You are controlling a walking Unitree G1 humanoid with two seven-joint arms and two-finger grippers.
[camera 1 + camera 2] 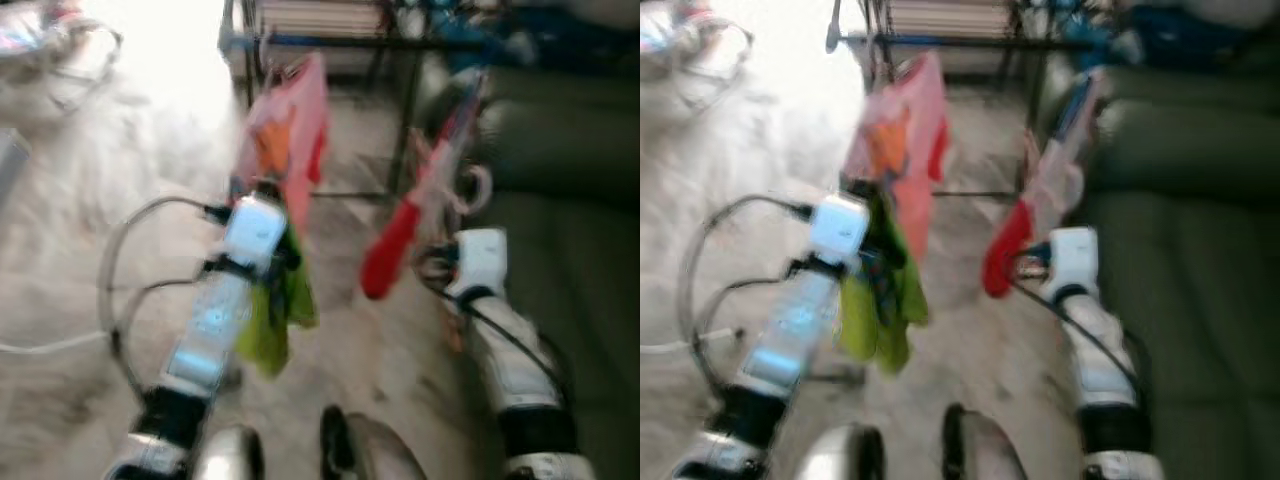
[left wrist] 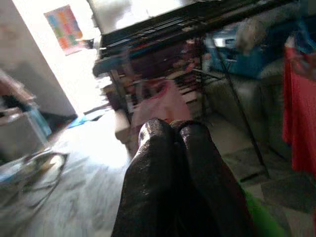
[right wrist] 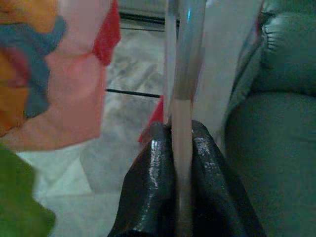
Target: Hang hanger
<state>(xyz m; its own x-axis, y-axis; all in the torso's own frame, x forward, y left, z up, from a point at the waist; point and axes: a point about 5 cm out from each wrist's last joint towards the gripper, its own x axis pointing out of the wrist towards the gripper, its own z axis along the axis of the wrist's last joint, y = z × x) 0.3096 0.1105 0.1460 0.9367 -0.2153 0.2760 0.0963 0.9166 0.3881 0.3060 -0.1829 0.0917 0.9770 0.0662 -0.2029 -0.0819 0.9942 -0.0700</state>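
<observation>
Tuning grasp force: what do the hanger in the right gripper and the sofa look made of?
Hanger: looks like smooth pale plastic, slightly glossy, pinched in the right gripper. Sofa: dark green leather or faux leather, going by sheen and puckered seams; the blur leaves it open.

Both arms are built of silver-white segments joined by black collars. The left arm (image 1: 215, 320), in the lower left of the head views, ends in a white rounded wrist housing. Black cables (image 1: 120, 270) loop out from its side in a wide arc. The right arm (image 1: 505, 350), in the lower right, carries a matching white wrist housing, with a black cable running along its upper surface. The fingers (image 2: 158, 197) of each gripper are glossy black, broad at the base and tapering toward rounded tips.
</observation>
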